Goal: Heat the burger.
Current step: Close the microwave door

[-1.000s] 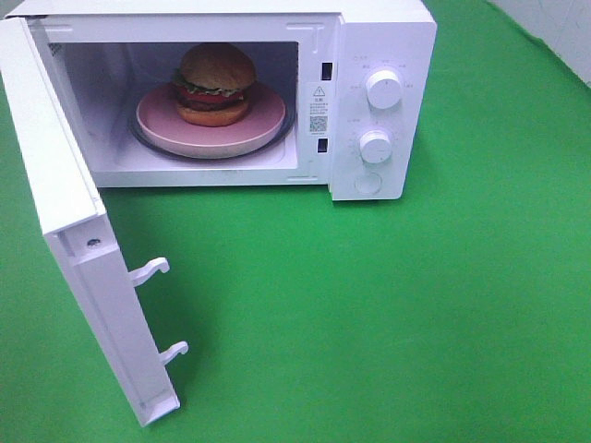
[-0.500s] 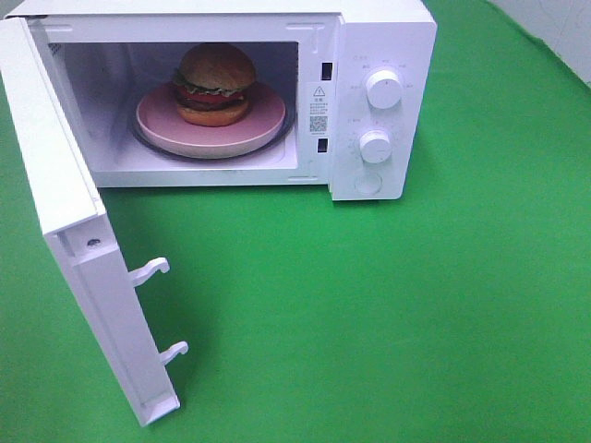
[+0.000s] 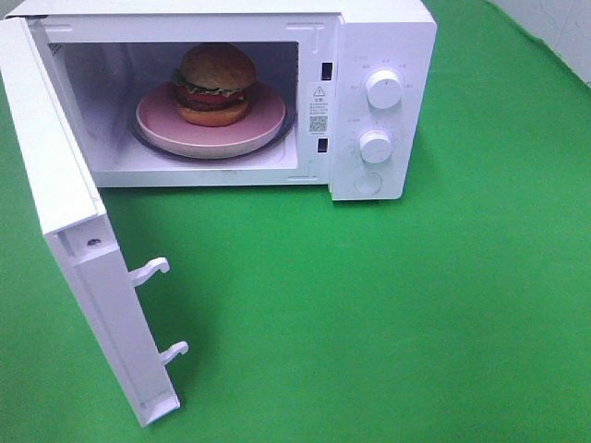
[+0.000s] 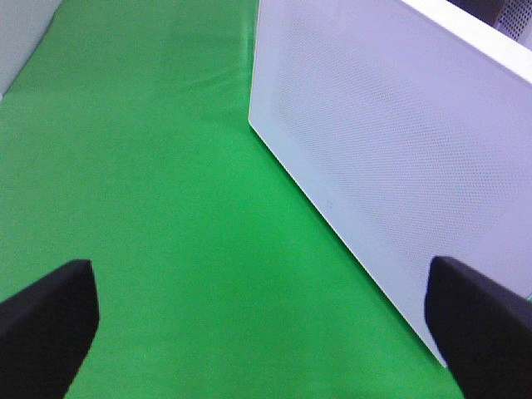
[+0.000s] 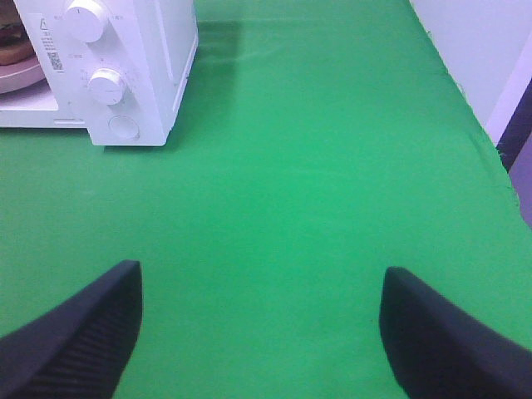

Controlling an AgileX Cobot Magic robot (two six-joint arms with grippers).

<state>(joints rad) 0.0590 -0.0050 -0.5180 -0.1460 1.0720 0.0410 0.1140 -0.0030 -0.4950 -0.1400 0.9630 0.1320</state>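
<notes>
The burger (image 3: 216, 84) with a brown bun, lettuce and tomato sits on a round pink plate (image 3: 263, 125) inside the white microwave (image 3: 383, 37). The microwave door (image 3: 69, 240) stands swung wide open toward the front left. Neither arm shows in the exterior view. My left gripper (image 4: 258, 332) is open and empty over the green cloth, beside the door's outer face (image 4: 399, 158). My right gripper (image 5: 262, 332) is open and empty over the cloth, to the right front of the microwave (image 5: 141, 58); a sliver of the burger (image 5: 10, 37) and plate shows there.
Two knobs (image 3: 383, 89) (image 3: 375, 147) and a round button (image 3: 368, 183) are on the microwave's panel. Two door latch hooks (image 3: 152, 269) stick out from the door's edge. A green cloth (image 3: 416, 314) covers the table. A wall (image 5: 490, 50) borders the right side.
</notes>
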